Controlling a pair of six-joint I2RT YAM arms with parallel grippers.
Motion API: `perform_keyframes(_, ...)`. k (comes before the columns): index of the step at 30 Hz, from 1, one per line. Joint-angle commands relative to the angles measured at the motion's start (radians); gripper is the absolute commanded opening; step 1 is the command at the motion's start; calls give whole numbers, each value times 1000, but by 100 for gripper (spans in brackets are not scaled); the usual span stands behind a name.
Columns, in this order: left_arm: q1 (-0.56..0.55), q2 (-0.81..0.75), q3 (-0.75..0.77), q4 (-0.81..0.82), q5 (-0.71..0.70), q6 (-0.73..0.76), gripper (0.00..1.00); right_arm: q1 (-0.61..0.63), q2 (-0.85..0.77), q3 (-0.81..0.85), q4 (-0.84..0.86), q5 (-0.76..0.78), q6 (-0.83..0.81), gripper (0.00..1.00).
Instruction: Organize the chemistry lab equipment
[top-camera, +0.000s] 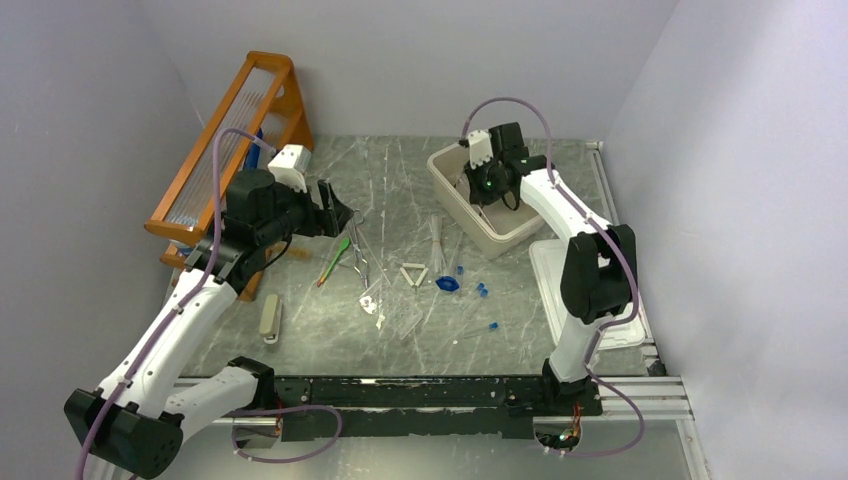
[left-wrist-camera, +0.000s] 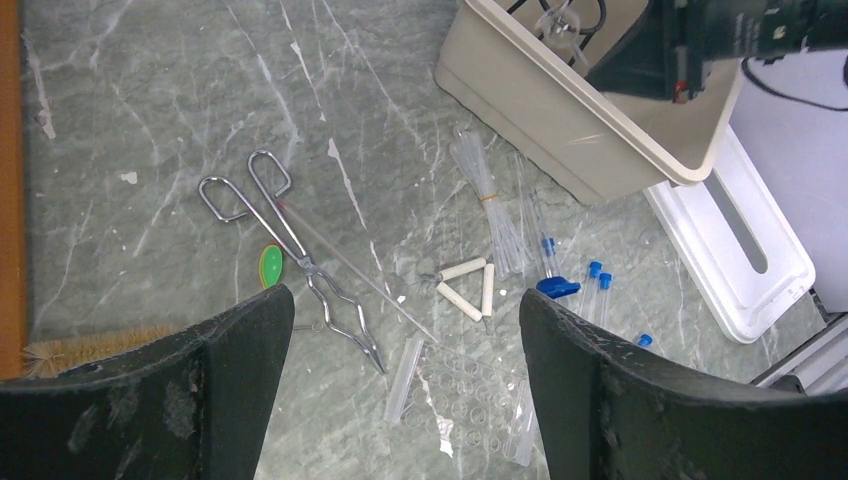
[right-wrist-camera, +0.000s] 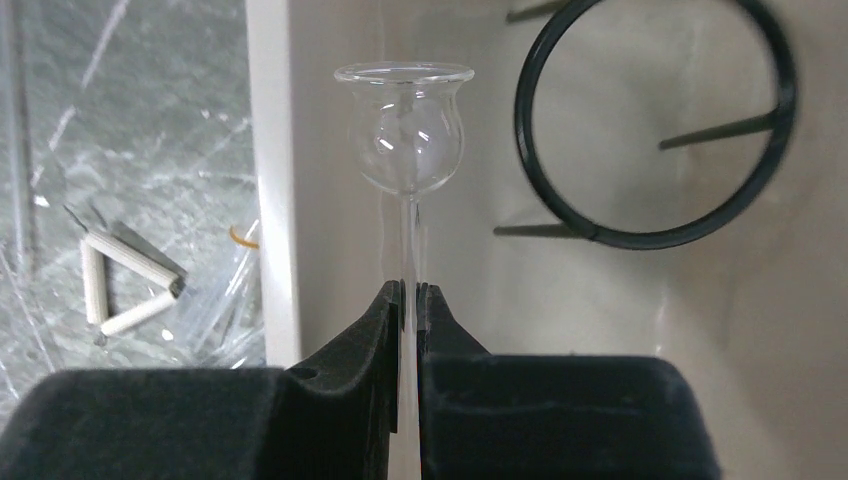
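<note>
Right gripper (right-wrist-camera: 408, 296): closed on the thin stem of a glass funnel (right-wrist-camera: 410, 130); we see the stem pinched between both pads.
Funnel axis: straight out from the fingertips, bulb end leading.
Funnel place: inside the bin (right-wrist-camera: 268, 180) at the far right of the table, just within its near-left wall. The black ring (right-wrist-camera: 640, 241) lies deeper in the bin, apart from the bulb.
Key relation: the glass is over the bin's interior, not its rim, so we judge the drop needs only a descent and a parting of the jaws (any drift left would meet the wall).
Left gripper (left-wrist-camera: 403, 298): jaws wide apart, holding nothing, above the loose pieces in mid-table.
Tongs (left-wrist-camera: 305, 262): on the table towards the left finger's side of the gap. Their long axis runs far to near, loops at the far end. The left arm is much the nearer.
Neighbours: green tool (left-wrist-camera: 270, 265) touching the tongs' left side, triangle (left-wrist-camera: 462, 268) to their right, tubes (left-wrist-camera: 480, 190) towards the bin.
Hidden: the stem's lower end behind the right fingers; we cannot tell whether the funnel touches the bin floor.
Cut off: the ring's upper arc, at the frame edge.
Hard to make out: the funnel from above, and the number of clear tubes against the marbled top.
</note>
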Motion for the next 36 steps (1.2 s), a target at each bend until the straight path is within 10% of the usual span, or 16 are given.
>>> perform_keyframes(1,-4,-1,7,40,25,-9,87,-7,24,-61,39,-3,-58,0)
perform_keyframes(20,-4,29,-3,56,28,-11,86,-8,129,-139,118,55,-127,0)
perform_keyframes(36,-4,34,11,49,23,3,86,-39,29,-105,125,-115,23,35)
